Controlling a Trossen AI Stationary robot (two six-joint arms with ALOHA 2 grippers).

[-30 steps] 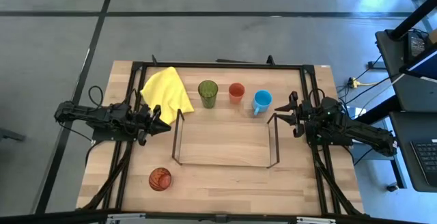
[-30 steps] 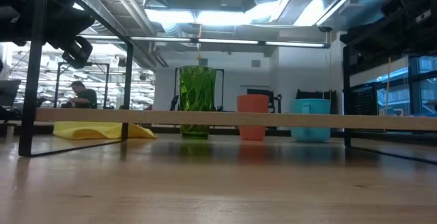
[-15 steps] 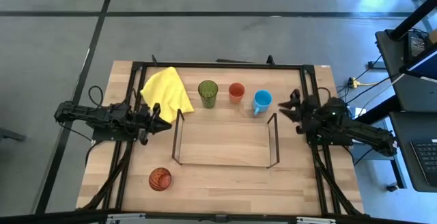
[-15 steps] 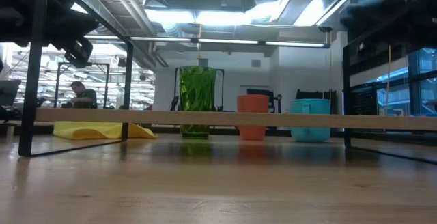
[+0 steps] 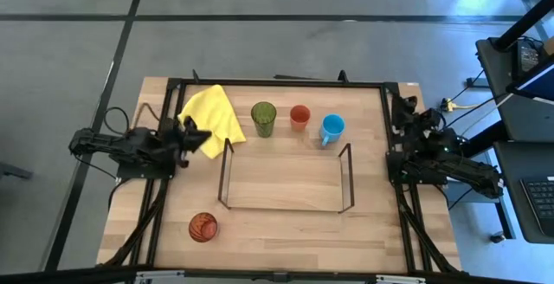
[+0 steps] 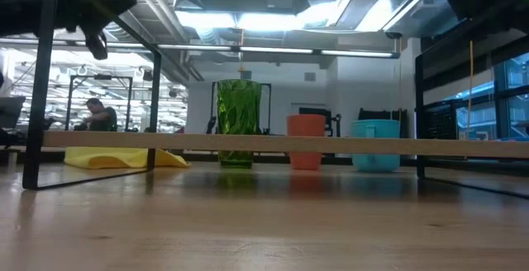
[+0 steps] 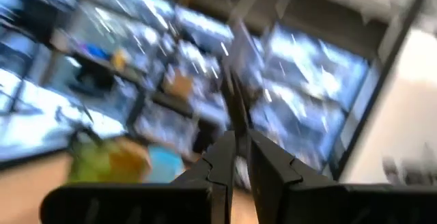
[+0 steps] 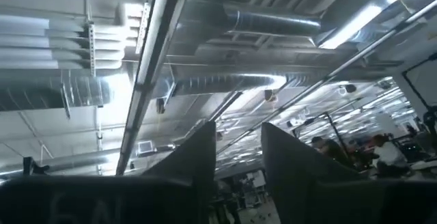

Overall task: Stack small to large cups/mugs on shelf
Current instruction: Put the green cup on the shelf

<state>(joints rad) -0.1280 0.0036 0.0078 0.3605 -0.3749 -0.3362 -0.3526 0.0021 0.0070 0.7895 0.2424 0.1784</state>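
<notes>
Cups (image 5: 299,118) in row between pincers; left (image 5: 201,134) nearly together, right (image 5: 407,115) apart.

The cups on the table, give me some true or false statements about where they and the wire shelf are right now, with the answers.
1. The green tumbler, plain orange cup and light blue mug stand in a row behind the shelf. True.
2. The red-orange patterned cup already stands on the shelf. False: it stands on the table near the front left, outside the shelf.
3. The yellow cloth lies to the left of the green tumbler. True.
4. The right gripper holds the blue mug. False: it holds nothing and is at the table's right edge, away from the mug.
5. The shelf has no cup on it. True.
</notes>
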